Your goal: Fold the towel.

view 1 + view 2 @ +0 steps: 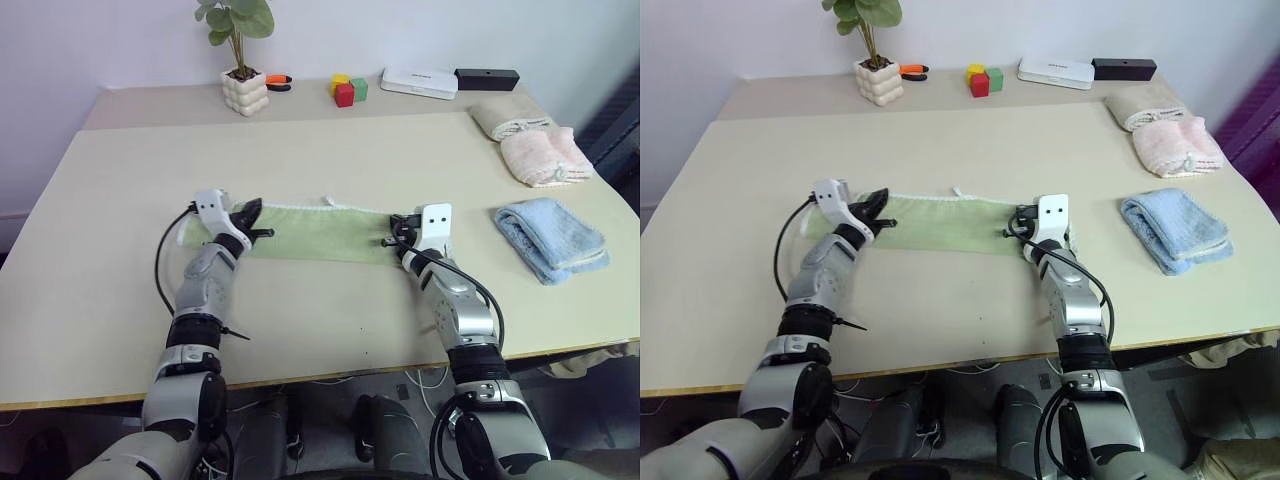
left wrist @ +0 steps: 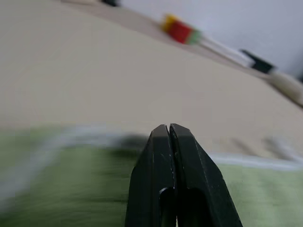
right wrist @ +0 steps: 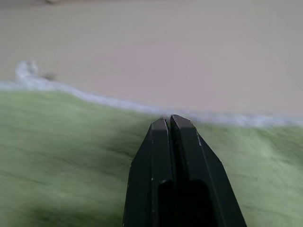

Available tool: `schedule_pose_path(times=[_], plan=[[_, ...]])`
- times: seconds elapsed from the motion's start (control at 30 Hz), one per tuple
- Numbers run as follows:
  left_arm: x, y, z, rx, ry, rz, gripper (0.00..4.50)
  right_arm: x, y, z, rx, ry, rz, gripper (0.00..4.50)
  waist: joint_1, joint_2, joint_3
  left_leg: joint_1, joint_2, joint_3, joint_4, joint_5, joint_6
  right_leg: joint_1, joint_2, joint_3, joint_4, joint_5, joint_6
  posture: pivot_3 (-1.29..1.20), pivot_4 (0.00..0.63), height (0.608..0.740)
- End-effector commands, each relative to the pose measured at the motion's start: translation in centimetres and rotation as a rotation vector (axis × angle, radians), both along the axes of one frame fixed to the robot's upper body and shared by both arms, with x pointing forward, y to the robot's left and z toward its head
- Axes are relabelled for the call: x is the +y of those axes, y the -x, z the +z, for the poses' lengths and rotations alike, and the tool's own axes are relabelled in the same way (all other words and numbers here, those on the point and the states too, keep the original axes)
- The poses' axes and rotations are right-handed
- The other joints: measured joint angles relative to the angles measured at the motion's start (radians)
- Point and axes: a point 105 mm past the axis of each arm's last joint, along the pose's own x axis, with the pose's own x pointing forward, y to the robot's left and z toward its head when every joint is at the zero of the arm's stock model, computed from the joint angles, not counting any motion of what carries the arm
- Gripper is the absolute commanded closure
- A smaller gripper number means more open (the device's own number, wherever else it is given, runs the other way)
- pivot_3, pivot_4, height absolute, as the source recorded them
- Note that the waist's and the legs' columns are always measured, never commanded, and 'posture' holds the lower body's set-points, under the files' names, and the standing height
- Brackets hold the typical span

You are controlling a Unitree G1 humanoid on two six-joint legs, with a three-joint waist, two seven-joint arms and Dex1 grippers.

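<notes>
The towel (image 1: 312, 235), light green terry with white stitched edging, lies flat as a long narrow band across the middle of the frame on the beige worktop (image 1: 330, 150). A small white loop (image 1: 327, 201) sticks up from its far edge, about midway along.

The left hand (image 1: 252, 212) sits at the band's left end, its two black fingers pressed together over the green cloth; the left wrist view shows the fingertips (image 2: 169, 135) meeting with no gap just short of the white edging. Whether any cloth is caught between them cannot be told. The right hand (image 1: 397, 224) is at the band's right end, its fingers likewise pressed together, with the tips (image 3: 169, 124) close to the far edging in the right wrist view; again a pinch of cloth cannot be confirmed.

To the right of the towel, in the right middle of the frame, lies a folded light blue towel (image 1: 551, 237). Further up on the right are a folded pink towel (image 1: 545, 156) and, just behind it, a folded beige towel (image 1: 512, 119).

Along the top of the frame stand a potted plant in a white bubbled pot (image 1: 244, 90), an orange-handled tool (image 1: 278, 82) beside it, a cluster of red, yellow and green blocks (image 1: 348, 89), a flat white box (image 1: 419, 81) and a black bar-shaped box (image 1: 487, 78).
</notes>
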Motion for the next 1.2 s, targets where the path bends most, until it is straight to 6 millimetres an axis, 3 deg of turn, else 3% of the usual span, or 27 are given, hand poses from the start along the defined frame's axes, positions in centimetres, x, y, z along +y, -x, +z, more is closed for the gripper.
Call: schedule_pose_path(times=[0.03, 0.4, 0.6, 0.7, 0.93, 1.03, 1.2], plan=[[2.1, -0.2, 0.5, -0.012, -0.039, 0.068, 4.50, -2.3, -0.3, 0.1, 0.002, -0.010, -0.077, 4.43, 0.000, 0.000, 0.000, 0.000, 0.000, 0.000, 0.000, 0.000, 0.000, 0.000, 0.000, 0.000, 0.000, 0.000, 0.000, 0.00, 0.150, 0.740], [6.7, 0.2, 1.6, -0.050, -0.138, 0.117, 4.50, -4.8, -0.6, 0.0, 0.017, 0.037, -0.115, 4.43, -0.002, 0.000, 0.000, 0.000, 0.000, 0.000, 0.000, 0.000, -0.001, 0.000, 0.000, 0.000, 0.000, 0.000, 0.000, 0.00, 0.150, 0.740], [6.4, 0.3, 2.1, -0.054, -0.040, 0.043, 4.50, -5.6, -0.6, 0.7, 0.002, 0.020, -0.111, 4.43, 0.002, 0.000, 0.000, 0.000, -0.001, 0.000, 0.000, 0.000, -0.001, 0.000, -0.002, 0.000, 0.000, 0.000, 0.000, 0.00, 0.150, 0.740], [5.3, 0.8, 3.1, -0.097, 0.062, -0.081, 3.66, -5.7, -0.4, 1.5, -0.023, -0.018, -0.079, 3.60, 0.001, 0.000, 0.000, 0.000, -0.001, 0.000, 0.000, 0.000, -0.001, 0.000, -0.002, 0.000, 0.000, 0.000, 0.000, 0.00, 0.150, 0.740], [4.6, 0.8, 5.7, -0.203, -0.025, -0.191, 0.05, -7.9, 1.2, 4.9, -0.108, -0.156, -0.111, 0.07, 0.001, 0.000, 0.000, -0.001, -0.001, 0.000, -0.001, 0.000, -0.001, -0.001, -0.002, 0.000, 0.000, 0.000, 0.000, 0.00, 0.150, 0.740], [3.9, 1.0, 6.5, -0.234, -0.078, -0.282, 0.05, -8.6, 2.2, 5.6, -0.096, -0.233, -0.124, 0.07, 0.001, 0.000, 0.000, -0.001, -0.001, 0.000, -0.001, -0.001, 0.000, -0.002, -0.002, 0.000, 0.000, 0.000, 0.000, 0.00, 0.150, 0.740], [1.0, 2.7, 7.8, -0.331, -0.197, -0.605, 0.05, -9.6, 6.3, 6.5, -0.049, -0.525, -0.151, 0.07, 0.003, 0.000, 0.000, -0.001, -0.001, 0.000, -0.003, -0.003, 0.001, -0.003, -0.003, -0.001, -0.001, 0.000, -0.001, 0.00, 0.150, 0.740]])
